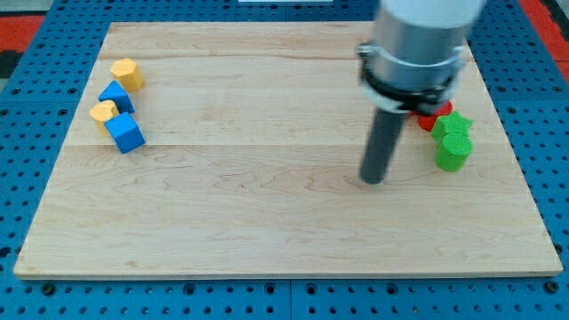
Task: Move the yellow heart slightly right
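The yellow heart (103, 111) lies at the view's left on the wooden board (267, 222), wedged between two blue blocks: one (116, 95) just above it and one (125, 133) just below it. A yellow hexagon-like block (127, 74) sits above that group. My tip (373, 180) rests on the board right of centre, far to the right of the yellow heart and touching no block.
At the view's right, a green star block (451, 123) and a green cylinder-like block (453, 152) sit close together, with a red block (436, 116) partly hidden behind the arm. Blue pegboard surrounds the board.
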Tool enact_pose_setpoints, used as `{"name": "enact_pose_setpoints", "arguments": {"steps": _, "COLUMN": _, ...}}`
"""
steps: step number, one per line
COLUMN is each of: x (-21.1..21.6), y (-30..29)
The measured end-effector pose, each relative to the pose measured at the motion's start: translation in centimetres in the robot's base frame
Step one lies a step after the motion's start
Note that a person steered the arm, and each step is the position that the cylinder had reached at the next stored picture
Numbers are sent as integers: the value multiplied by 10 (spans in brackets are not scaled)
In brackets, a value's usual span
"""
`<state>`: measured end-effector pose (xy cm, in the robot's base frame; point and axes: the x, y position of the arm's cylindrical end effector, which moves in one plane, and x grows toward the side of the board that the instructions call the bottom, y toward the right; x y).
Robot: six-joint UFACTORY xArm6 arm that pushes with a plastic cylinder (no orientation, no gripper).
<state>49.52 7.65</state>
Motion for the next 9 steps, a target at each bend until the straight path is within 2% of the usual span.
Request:
{"name": "enact_pose_setpoints", "arguments": {"steps": 2, "x": 30, "y": -172}}
{"name": "enact_pose_setpoints", "arguments": {"steps": 4, "x": 32, "y": -315}}
{"name": "enact_pose_setpoints", "arguments": {"steps": 5, "x": 3, "y": -348}}
{"name": "enact_pose_setpoints", "arguments": {"steps": 6, "x": -44, "y": -350}}
{"name": "enact_pose_setpoints", "arguments": {"steps": 8, "x": -88, "y": -370}}
{"name": "enact_pose_setpoints", "arguments": {"steps": 9, "x": -96, "y": -348}}
